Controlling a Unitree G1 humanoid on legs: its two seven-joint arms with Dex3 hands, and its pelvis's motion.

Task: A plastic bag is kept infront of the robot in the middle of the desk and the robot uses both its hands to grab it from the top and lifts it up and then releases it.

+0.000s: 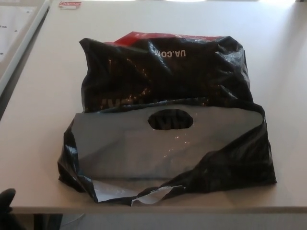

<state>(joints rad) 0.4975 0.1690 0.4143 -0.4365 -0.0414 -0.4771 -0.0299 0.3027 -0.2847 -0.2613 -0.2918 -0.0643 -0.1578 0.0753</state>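
Plastic bag (165, 115) lay crumpled mid-frame on the bench (283, 72), grey flap w/ handle hole (171, 120) folded toward me. My left hand (6, 200) sat bottom-left corner; couldn't tell its fingers' state. Right hand out of frame.

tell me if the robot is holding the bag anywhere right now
Nothing is held. The plastic bag lies on the desk untouched.

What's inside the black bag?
The bag lies flat on the desk. Through its handle hole only dark plastic shows. A red strip peeks at its far edge. Any contents are covered.
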